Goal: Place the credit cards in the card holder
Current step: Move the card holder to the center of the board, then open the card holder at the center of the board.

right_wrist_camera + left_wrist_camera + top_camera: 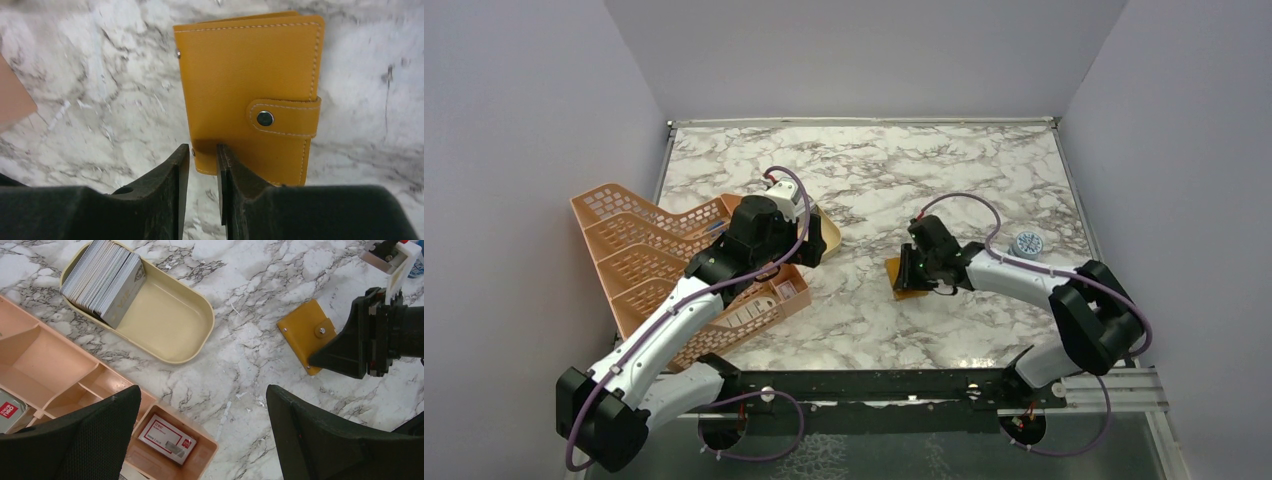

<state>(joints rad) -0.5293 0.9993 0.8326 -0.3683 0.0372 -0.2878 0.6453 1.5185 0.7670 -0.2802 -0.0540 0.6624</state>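
The wallet point(250, 90) lies flat and snapped shut on the table point(250, 270). The right claw point(202, 155) is at one corner, its fingers almost together; I cannot tell if they pinch it. The left claw point(202, 400) is wide open, holding nothing. The cards point(102, 280) sit in the dish point(175, 325).

Table point(864, 170) is carrying four things.
Rack point(639, 255), dish point(170, 325), shut wallet point(245, 65) and small disc point(1027, 243) are lying on it.
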